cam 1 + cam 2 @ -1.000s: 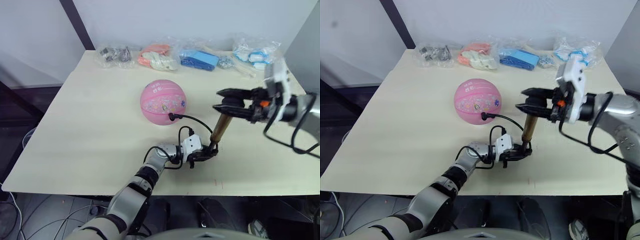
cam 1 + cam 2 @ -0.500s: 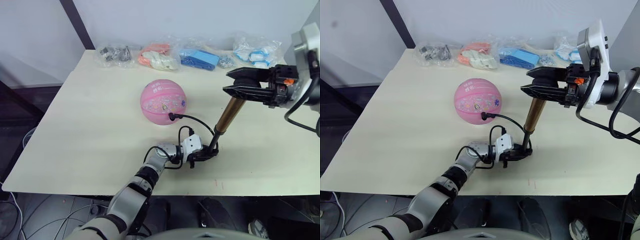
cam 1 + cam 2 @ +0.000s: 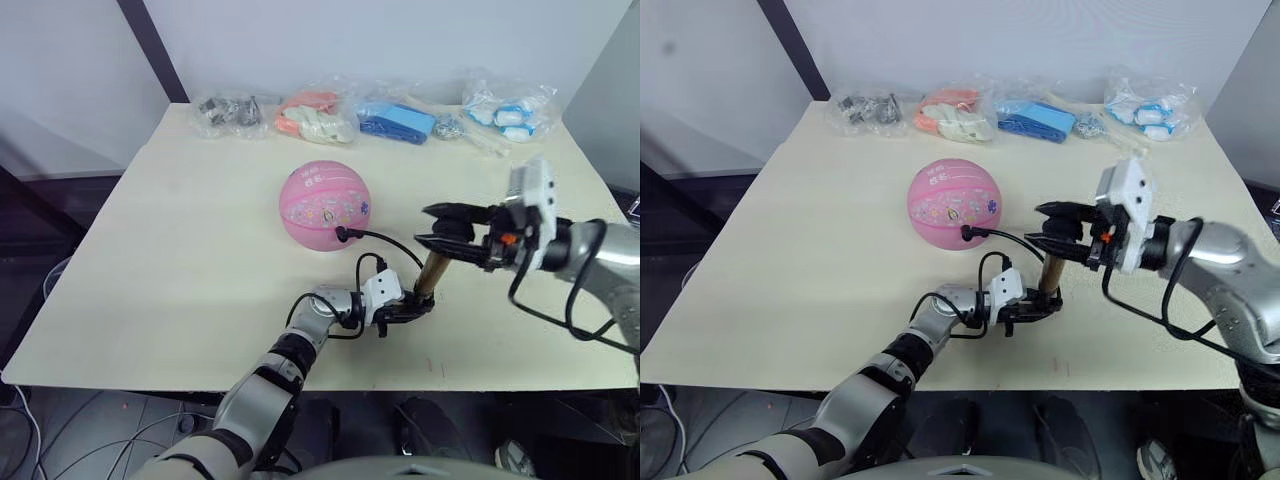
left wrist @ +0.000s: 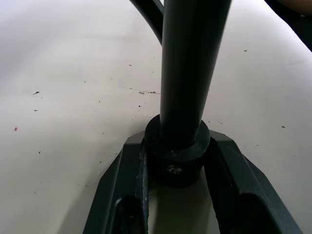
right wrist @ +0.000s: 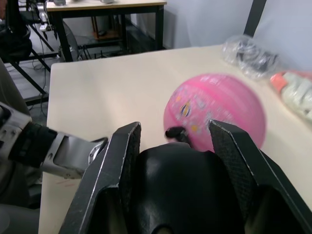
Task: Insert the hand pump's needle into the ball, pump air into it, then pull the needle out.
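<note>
Holding the pump point(image 3: 432, 277) upright near the table's point(image 3: 180, 250) front edge: my left gripper point(image 3: 412, 309) clamps its base, my right gripper point(image 3: 447, 233) grips its handle. Ball point(image 3: 326, 204) mid-table, hose point(image 3: 385, 240) attached; its print is unreadable.

Hand pump point(image 3: 431, 277) upright beside pink ball point(image 3: 326, 204).

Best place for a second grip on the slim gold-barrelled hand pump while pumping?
Judging by its pose, the black base collar of the gold-barrelled hand pump, low and side-on along the table: it stands near upright there. The left pincer holds it so; the right pincer clamps the top handle.
</note>
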`<action>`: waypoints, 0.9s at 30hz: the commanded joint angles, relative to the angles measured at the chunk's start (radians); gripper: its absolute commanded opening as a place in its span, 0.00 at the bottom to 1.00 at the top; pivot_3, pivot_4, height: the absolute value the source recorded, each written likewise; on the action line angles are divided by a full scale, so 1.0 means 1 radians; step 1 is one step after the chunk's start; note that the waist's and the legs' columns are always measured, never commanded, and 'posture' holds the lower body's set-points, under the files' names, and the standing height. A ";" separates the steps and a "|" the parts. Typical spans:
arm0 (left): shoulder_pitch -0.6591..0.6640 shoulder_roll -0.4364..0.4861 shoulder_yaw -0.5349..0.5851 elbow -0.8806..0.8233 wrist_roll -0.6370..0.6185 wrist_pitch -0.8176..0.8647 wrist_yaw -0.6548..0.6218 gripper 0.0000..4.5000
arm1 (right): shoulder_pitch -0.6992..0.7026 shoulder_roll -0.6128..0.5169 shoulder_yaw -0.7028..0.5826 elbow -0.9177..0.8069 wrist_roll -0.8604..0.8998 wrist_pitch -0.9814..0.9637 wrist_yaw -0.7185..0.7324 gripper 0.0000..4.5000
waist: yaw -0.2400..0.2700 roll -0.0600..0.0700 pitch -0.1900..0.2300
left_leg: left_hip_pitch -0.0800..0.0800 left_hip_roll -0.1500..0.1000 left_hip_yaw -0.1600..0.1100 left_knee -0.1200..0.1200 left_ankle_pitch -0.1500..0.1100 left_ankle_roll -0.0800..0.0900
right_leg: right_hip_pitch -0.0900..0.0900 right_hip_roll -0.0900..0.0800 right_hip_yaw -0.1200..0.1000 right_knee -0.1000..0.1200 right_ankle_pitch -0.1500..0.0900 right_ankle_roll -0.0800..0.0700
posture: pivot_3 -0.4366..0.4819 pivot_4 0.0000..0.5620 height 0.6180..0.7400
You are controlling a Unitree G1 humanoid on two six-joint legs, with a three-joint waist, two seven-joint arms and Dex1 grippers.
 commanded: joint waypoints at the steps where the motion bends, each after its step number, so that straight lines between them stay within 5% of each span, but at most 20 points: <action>1: 0.024 0.000 -0.007 0.029 0.012 0.027 -0.004 0.25 | 0.067 0.038 0.132 0.062 -0.126 -0.048 0.005 0.39 | 0.000 -0.001 -0.001 | 0.000 0.000 0.000 0.000 0.000 0.000 | 0.000 0.000 0.000 0.000 0.000 0.000 | 0.48 0.27 0.99; 9: 0.024 0.004 -0.003 0.023 0.005 0.035 -0.009 0.25 | 0.118 0.125 0.187 0.124 -0.252 -0.134 -0.022 0.39 | 0.000 -0.001 -0.002 | 0.001 0.000 0.000 0.000 0.000 0.000 | 0.001 0.000 0.000 0.000 0.000 0.000 | 0.48 0.27 0.99; 27: 0.008 -0.005 -0.003 0.062 0.011 0.023 -0.015 0.25 | -0.315 -0.146 -0.208 0.029 0.233 0.258 0.045 0.39 | 0.004 0.004 0.004 | -0.004 -0.001 -0.001 0.000 0.000 0.000 | -0.003 -0.002 -0.001 -0.002 0.000 0.000 | 0.48 0.27 0.99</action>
